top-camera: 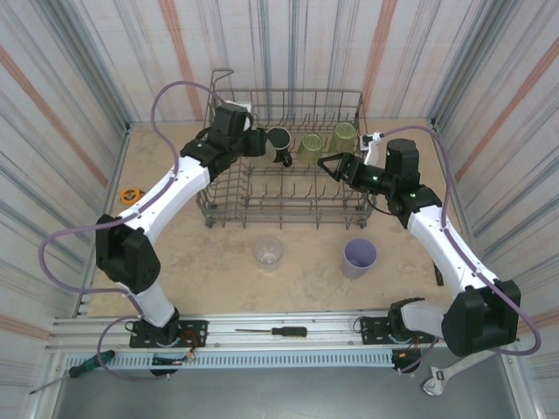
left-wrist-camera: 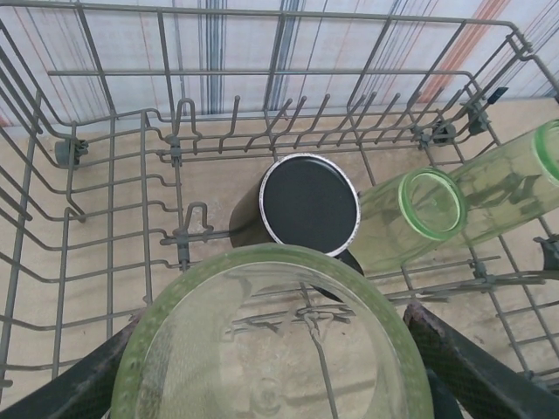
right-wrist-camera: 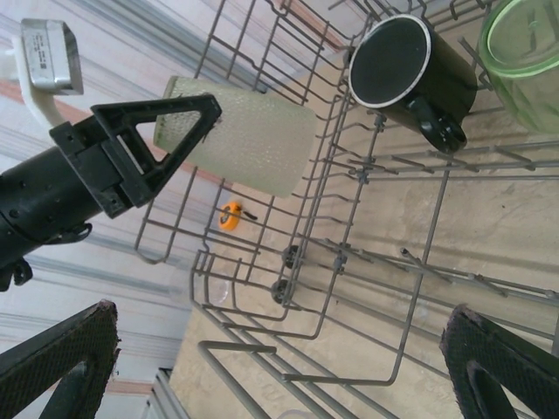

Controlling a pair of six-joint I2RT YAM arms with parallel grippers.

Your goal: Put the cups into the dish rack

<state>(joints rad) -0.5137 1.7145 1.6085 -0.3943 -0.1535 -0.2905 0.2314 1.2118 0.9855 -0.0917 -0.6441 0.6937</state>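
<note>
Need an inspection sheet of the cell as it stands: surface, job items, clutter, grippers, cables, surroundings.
Surface: tan table, bare between items.
Job's things: dish rack at far centre holds a black mug and two green tumblers, all tipped over. Clear cup and lavender cup stand on the table in front of the rack.
Clutter: black-handled screwdriver and green-handled screwdriver at the near edge; small orange object left of the rack.
Grippers: left gripper closed on a held tumbler over the rack; right gripper open, empty.
Cables: purple cables loop off both arms.
Surroundings: striped panels on three sides.
</note>
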